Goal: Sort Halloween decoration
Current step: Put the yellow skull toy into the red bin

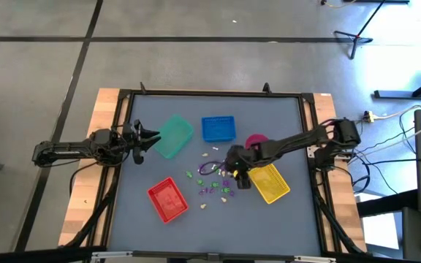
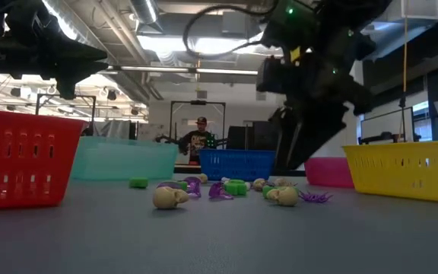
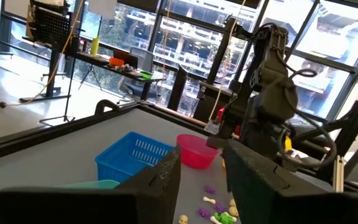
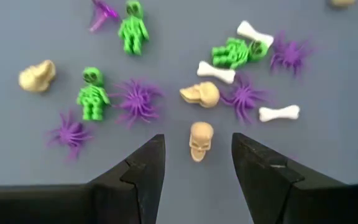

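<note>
The Halloween decoration is a scatter of tiny trinkets [image 1: 214, 183] lying on the grey table mat: green skeletons [image 4: 93, 94], purple spiders [image 4: 137, 99], white bones [image 4: 216, 72] and beige skulls [image 4: 201, 140]. My right gripper [image 4: 197, 150] hangs open just above this pile, slanting down. Its fingers stand on either side of one beige skull without touching it. In the high view my right gripper [image 1: 234, 171] is beside the yellow tray. My left gripper [image 1: 150, 139] waits open at the table's left side, held level above the mat.
A red tray [image 1: 168, 199] stands near the front left, a teal-green tray [image 1: 172, 137] and a blue tray [image 1: 218, 128] at the back, and a yellow tray [image 1: 270, 183] to the right of the pile. A pink bowl [image 1: 256, 140] sits under my right arm. A person [image 2: 198, 137] stands beyond the table.
</note>
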